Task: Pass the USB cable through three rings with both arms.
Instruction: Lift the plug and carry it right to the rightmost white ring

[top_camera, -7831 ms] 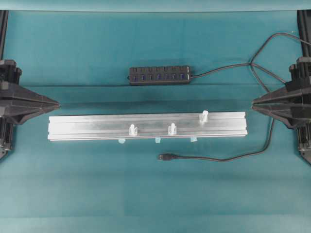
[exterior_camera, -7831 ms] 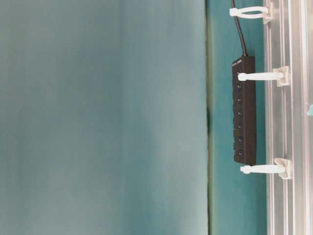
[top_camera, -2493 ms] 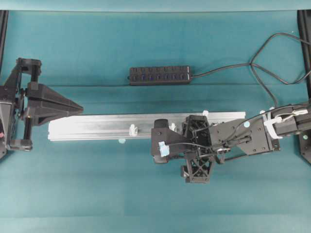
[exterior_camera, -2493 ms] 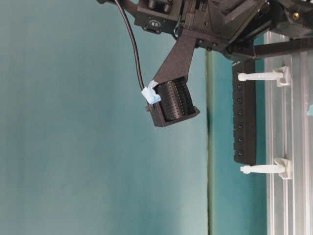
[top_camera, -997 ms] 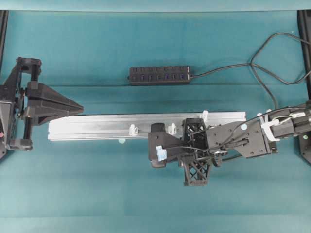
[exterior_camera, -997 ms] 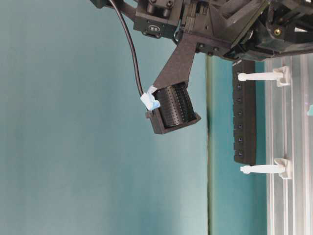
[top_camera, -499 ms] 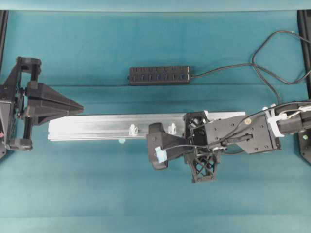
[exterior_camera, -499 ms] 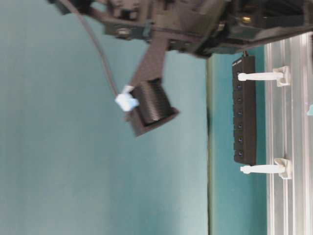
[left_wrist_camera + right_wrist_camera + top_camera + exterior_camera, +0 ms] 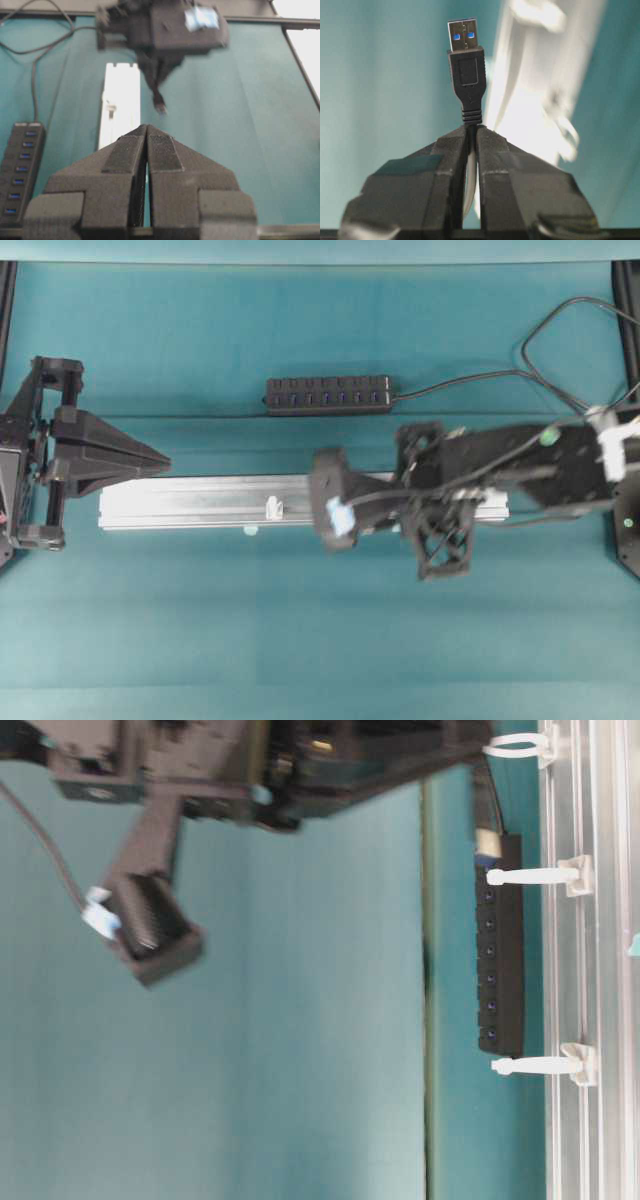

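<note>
My right gripper [image 9: 471,127] is shut on the USB cable just behind its black plug [image 9: 466,60], which sticks straight out past the fingertips. Overhead, the right arm [image 9: 480,465] reaches across the silver rail [image 9: 190,502], blurred and covering its right half; the fingertips are hidden under it. One ring [image 9: 273,508] shows overhead. From table level, three rings [image 9: 520,745] [image 9: 535,875] [image 9: 540,1065] stand along the rail [image 9: 590,970]. My left gripper [image 9: 146,127] is shut and empty, off the rail's left end. Ahead of it the plug [image 9: 160,107] hangs from the right arm.
A black multi-port hub [image 9: 328,395] lies behind the rail, and its cable [image 9: 540,340] loops to the back right corner. The teal cloth covers the table. Pale blue tape tabs [image 9: 250,530] sit at the rail's front edge.
The right arm has swung from the rail's front side back over the rail, carrying the plug, and is blurred with motion. The left arm has stayed put.
</note>
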